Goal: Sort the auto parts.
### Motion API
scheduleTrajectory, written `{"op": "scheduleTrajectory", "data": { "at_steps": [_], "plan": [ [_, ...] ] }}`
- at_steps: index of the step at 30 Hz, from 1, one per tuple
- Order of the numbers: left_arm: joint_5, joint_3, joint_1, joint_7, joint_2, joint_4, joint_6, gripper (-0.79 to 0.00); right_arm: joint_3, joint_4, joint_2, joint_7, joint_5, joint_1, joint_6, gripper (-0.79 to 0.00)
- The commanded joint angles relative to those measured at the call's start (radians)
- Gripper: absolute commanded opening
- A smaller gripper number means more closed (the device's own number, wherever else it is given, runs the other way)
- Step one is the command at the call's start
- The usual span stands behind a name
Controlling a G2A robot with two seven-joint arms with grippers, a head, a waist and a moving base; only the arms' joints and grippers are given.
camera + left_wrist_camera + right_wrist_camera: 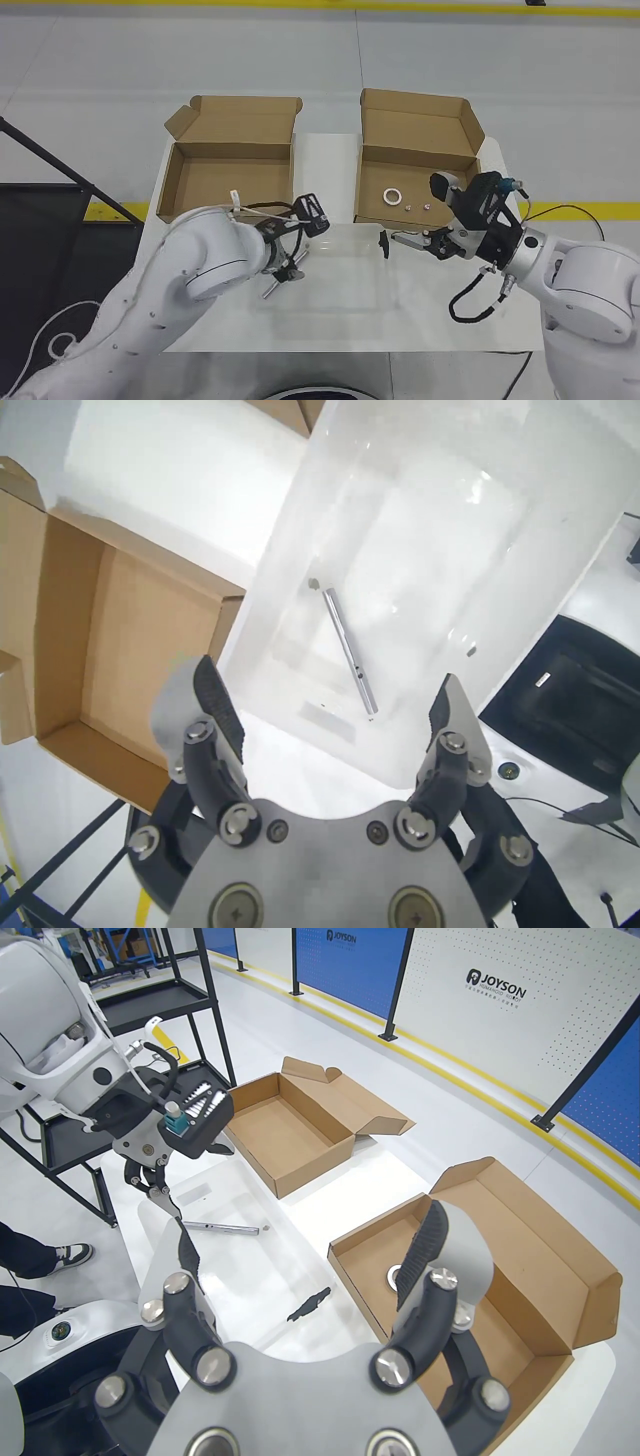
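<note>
Auto-part rod (348, 650) lies mid-frame in the clear tray (425, 500).
Left gripper (327, 680) and right gripper (307, 1213) are both spread and empty; the rod is thin and round, so it could roll or slip from a skewed pinch.

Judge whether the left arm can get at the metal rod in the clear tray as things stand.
Probably yes: the left tool hangs open over the clear tray, and the metal rod lies bare on its floor, nothing on top of it.
</note>
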Motion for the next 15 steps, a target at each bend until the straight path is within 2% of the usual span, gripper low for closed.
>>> {"op": "scheduleTrajectory", "data": {
  "at_steps": [1,7,15],
  "plan": [
    [-0.039,0.021,-0.019,0.001,0.014,0.028,-0.001,0.000,0.000,0.000,0.000,0.000,0.000,0.000,0.000,0.000],
    [-0.127,0.072,-0.057,0.001,0.043,0.073,0.038,0.000,0.000,0.000,0.000,0.000,0.000,0.000,0.000,0.000],
    [-0.219,0.148,-0.116,0.001,0.060,0.114,0.068,0.000,0.000,0.000,0.000,0.000,0.000,0.000,0.000,0.000]
  ]
}}
